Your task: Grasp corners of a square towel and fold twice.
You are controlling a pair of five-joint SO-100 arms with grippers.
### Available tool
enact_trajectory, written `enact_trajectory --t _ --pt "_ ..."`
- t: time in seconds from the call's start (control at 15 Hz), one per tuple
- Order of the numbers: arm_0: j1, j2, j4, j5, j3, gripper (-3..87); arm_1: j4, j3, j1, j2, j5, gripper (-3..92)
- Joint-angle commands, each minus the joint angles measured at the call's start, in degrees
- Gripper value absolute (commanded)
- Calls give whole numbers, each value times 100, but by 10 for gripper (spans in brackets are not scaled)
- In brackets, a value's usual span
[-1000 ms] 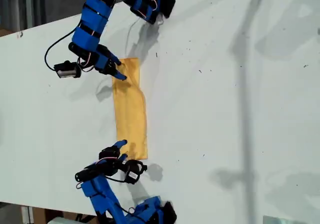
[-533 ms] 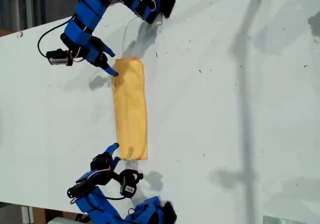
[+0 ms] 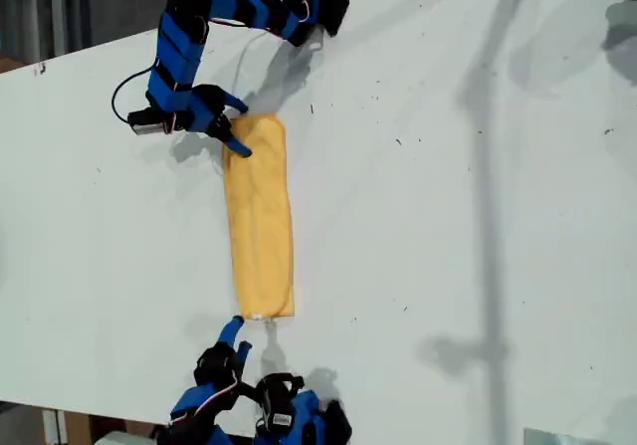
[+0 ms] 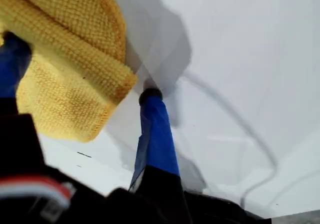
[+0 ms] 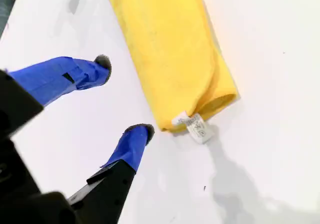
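So my second gripper (image 5: 125,96) hangs open just off the tag end, holding nothing. The towel (image 3: 259,221) lies as a long folded strip mid-table (image 3: 478,166). At its far end my first gripper (image 4: 80,68) sits spread around a corner (image 4: 107,58), probably ready for fold two.

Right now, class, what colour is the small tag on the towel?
White tag on the yellow towel; clearest in the second wrist view.

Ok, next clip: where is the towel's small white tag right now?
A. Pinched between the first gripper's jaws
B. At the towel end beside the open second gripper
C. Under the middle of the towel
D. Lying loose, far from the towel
B. In the second wrist view the white tag sticks out of the towel end nearest my second gripper, whose jaws stand apart on bare table.
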Motion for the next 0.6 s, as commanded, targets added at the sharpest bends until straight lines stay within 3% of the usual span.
enact_trajectory --t 0.0,0.2,0.4,0.47,0.53 --pt "229 1222 -149 -316 765 203 9 44 97 431 -62 404" --pt "510 2443 -360 -817 1960 200 -79 229 18 378 -18 354" --pt "817 4544 -97 -1397 3243 209 -668 905 62 114 0 346" --pt "923 4966 -53 -1512 3560 209 -721 1151 176 290 0 296" --pt "1063 5054 -114 -1661 3762 208 -888 1547 360 615 9 131"
